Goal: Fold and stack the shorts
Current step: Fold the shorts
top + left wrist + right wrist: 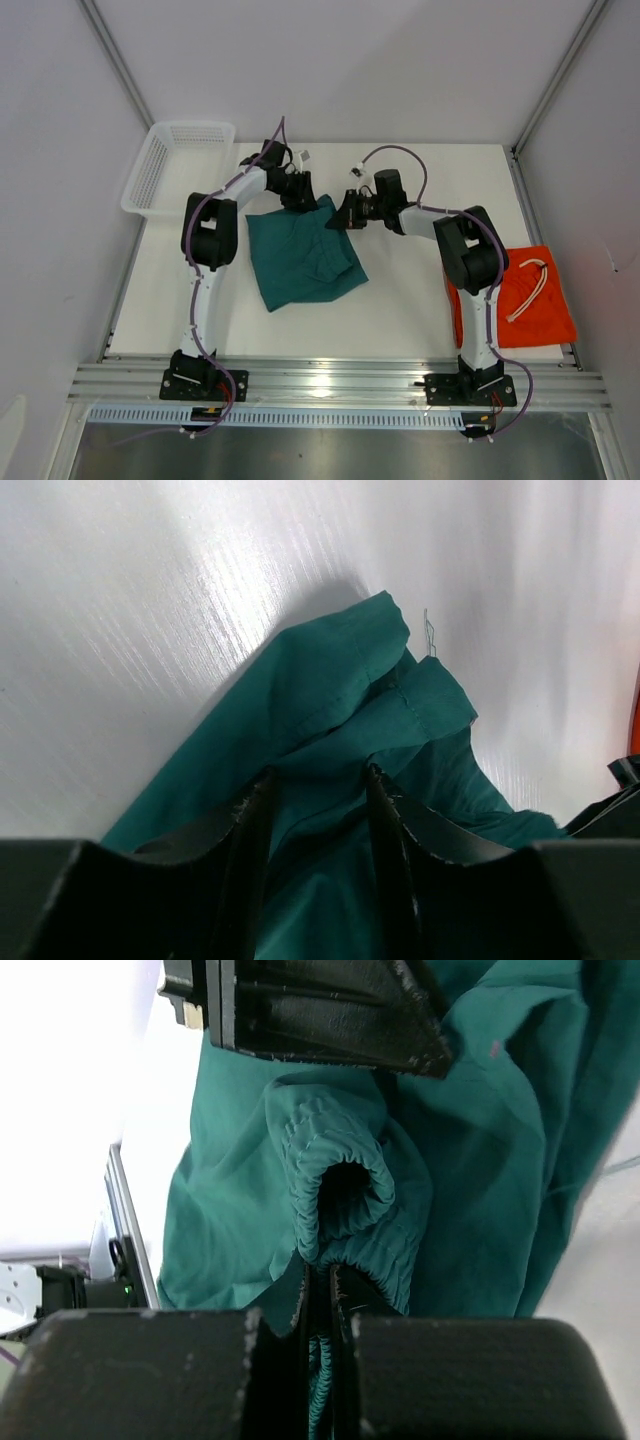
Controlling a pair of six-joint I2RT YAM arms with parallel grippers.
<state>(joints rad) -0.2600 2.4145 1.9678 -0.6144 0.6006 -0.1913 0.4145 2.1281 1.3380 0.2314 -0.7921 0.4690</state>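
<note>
White table (400, 310) (glossy) between pale grey walls (60, 150)

Your top camera looks down from behind both arm bases at the whole table (400, 310); both wrist cameras sit close over the teal shorts (340, 690), which all three views share.

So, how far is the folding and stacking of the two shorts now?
Nothing looks finished yet. In hand: the teal green fabric shorts lie rumpled mid-table; the right hand pinches their elastic waistband, and the left hand has teal cloth between its fingers. Left: the bright orange-red shorts with the white drawstring lie untouched at the right edge, apart from the teal pair, so no stack exists.
</note>
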